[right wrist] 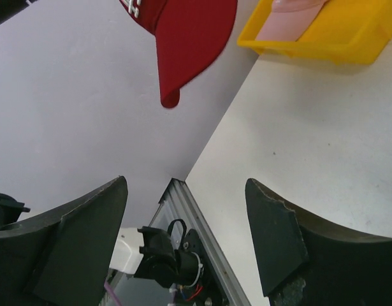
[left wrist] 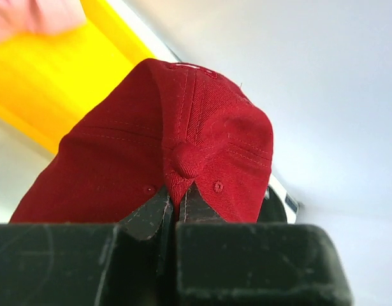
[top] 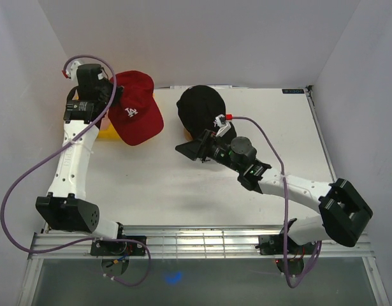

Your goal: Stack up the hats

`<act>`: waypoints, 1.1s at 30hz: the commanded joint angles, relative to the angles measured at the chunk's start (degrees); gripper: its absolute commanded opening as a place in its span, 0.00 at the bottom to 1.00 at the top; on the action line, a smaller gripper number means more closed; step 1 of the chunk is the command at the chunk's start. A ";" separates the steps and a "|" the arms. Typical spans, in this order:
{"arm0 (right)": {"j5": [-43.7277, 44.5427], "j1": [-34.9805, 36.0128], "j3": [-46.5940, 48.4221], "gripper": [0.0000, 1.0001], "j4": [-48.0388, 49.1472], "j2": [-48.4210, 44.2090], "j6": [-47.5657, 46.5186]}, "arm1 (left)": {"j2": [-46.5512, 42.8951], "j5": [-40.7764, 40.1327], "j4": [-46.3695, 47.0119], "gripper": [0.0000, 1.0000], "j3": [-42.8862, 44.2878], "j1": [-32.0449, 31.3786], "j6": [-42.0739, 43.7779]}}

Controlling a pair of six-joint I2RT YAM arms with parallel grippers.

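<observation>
A red cap (top: 137,116) with a white logo hangs in the air at the back left, held by my left gripper (top: 113,95). In the left wrist view the jaws (left wrist: 176,199) are shut on the crown fabric of the red cap (left wrist: 183,127), by its top button. A black cap (top: 201,107) sits at the back middle of the table. My right gripper (top: 197,148) is open and empty just in front of it. In the right wrist view the right gripper (right wrist: 186,223) faces the red cap (right wrist: 189,38) and a pink cap (right wrist: 291,13).
A yellow tray (top: 106,131) lies under the red cap at the back left. It also shows in the left wrist view (left wrist: 49,83) and the right wrist view (right wrist: 336,35), where it holds the pink cap. A tan piece (top: 188,134) shows under the black cap. White walls surround the table (top: 272,127).
</observation>
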 commanded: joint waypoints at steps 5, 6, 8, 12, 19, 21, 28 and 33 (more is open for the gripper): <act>13.31 3.36 0.11 0.81 14.93 3.38 -3.80 | -1.35 -1.18 -6.92 0.00 3.20 -4.68 -4.63; 14.11 4.59 0.55 0.81 14.76 3.82 -4.15 | -1.35 -0.48 -7.01 0.00 3.03 -4.86 -5.07; 15.78 5.39 2.57 0.81 13.97 5.23 -4.95 | -1.26 -0.12 -7.36 0.00 2.67 -6.17 -6.30; 16.49 7.14 5.29 0.82 15.29 7.60 -4.95 | -1.70 -1.00 -7.98 0.00 2.41 -7.93 -7.45; 17.63 9.61 11.27 0.82 13.62 12.96 -5.31 | -2.49 -0.74 -8.85 0.00 2.50 -8.90 -8.24; 17.81 9.70 11.36 0.82 14.75 13.75 -4.43 | -2.58 -0.65 -9.21 0.00 2.85 -8.90 -8.33; 19.12 10.66 12.24 0.82 15.47 14.99 -2.49 | -3.64 -2.23 -9.99 0.00 2.50 -9.17 -7.89; 20.09 11.37 9.08 0.83 20.56 15.34 -0.91 | -3.37 -0.31 -10.00 0.00 2.06 -9.16 -9.20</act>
